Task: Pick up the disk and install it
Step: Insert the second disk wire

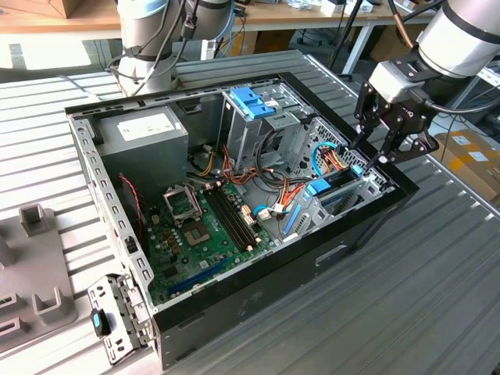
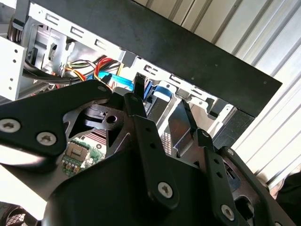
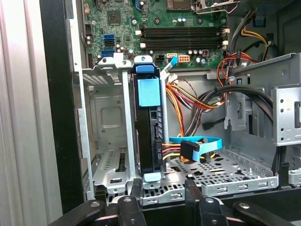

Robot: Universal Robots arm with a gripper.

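A grey slatted table (image 1: 437, 297) carries an open computer case (image 1: 344, 254) with its green board (image 1: 203, 234) exposed. The tool (image 1: 369, 160) hangs at the case's corner on the exterior view's right, its fingers (image 3: 134, 190) apart and holding nothing. Just below them the disk (image 3: 149, 136) stands on edge inside a metal bay (image 3: 106, 136), apparently seated, with blue rails showing. A blue cable (image 3: 197, 147) lies beside it.

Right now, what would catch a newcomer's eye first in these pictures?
An open computer case lies on a slatted metal table, its green motherboard and bright cables exposed. The robot's black gripper hangs over the case's edge at the exterior view's right. Just below it, the disk with blue rails stands on edge in a metal bay.
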